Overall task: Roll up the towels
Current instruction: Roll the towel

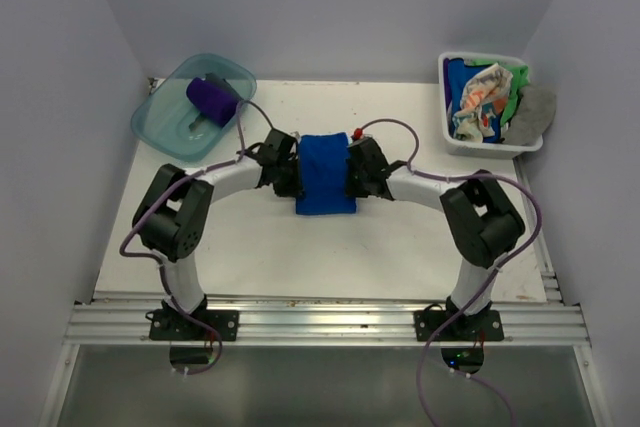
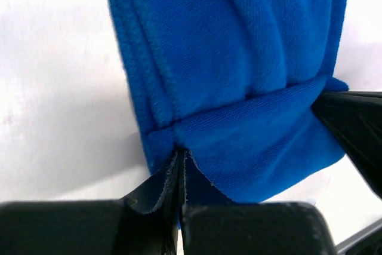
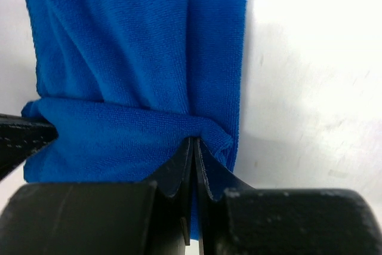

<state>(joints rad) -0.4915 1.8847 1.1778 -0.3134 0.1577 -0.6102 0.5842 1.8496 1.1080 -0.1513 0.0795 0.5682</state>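
Surface: white tabletop (image 1: 300, 257), enclosed by pale grey walls (image 1: 340, 7). Royal blue cloth towel (image 1: 326, 173) is pinched at both ends by closed left fingers (image 2: 156, 192) and right fingers (image 3: 176, 174). Print on cream cloth towel (image 1: 482, 97): unreadable.

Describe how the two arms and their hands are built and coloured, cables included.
The left arm and right arm share white tubular links, bulky black joints and black base plates. A purple cable loops along each. The left hand and right hand are black, with thin tapering fingers.
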